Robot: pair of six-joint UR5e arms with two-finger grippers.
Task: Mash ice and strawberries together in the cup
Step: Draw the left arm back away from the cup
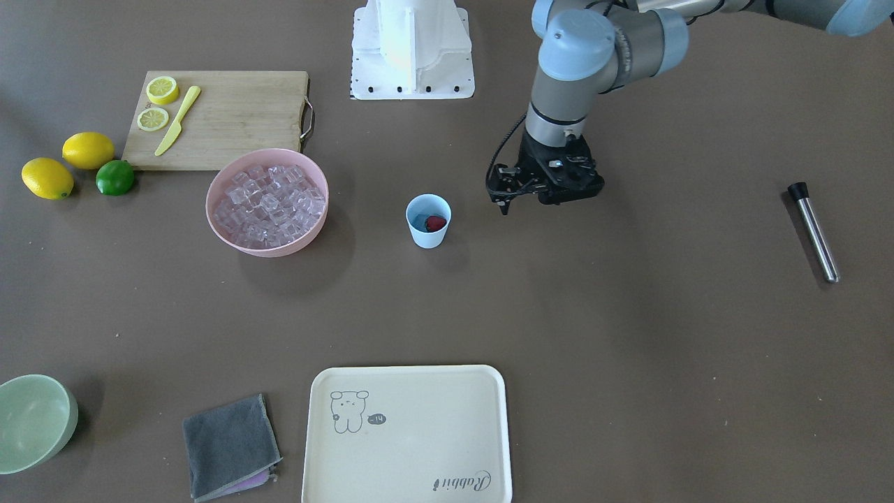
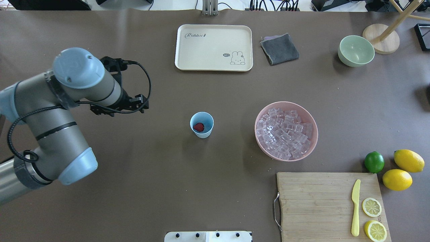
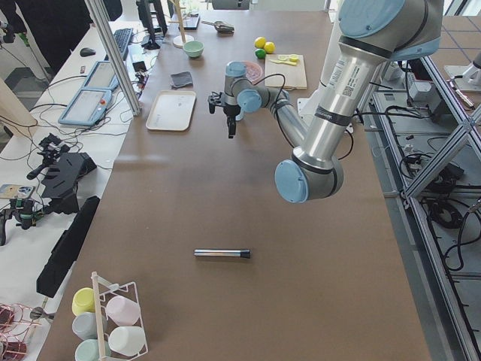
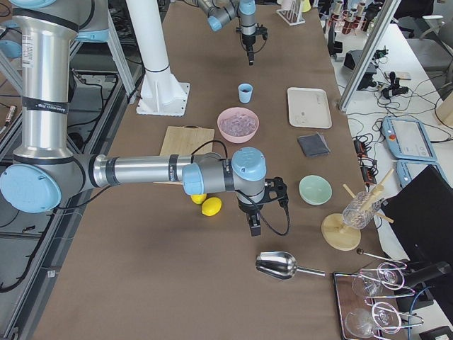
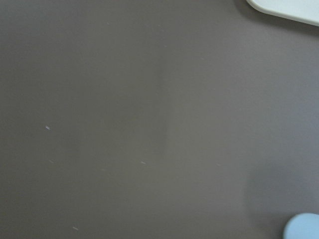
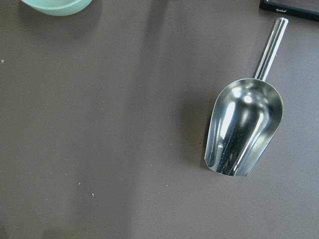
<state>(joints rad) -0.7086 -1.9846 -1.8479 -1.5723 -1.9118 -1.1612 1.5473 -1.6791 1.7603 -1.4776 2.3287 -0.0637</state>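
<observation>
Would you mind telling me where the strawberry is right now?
In the overhead view, the strawberry sits inside the pale-blue cup at mid-table, left of the pink bowl holding the ice.

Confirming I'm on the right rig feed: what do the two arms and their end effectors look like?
Both are silver-grey tubes with pale-blue rounded joint caps: the left arm and the right arm. The left end effector and right end effector are black. A black cable loops at the left wrist. The left arm carries a white printed label.
</observation>
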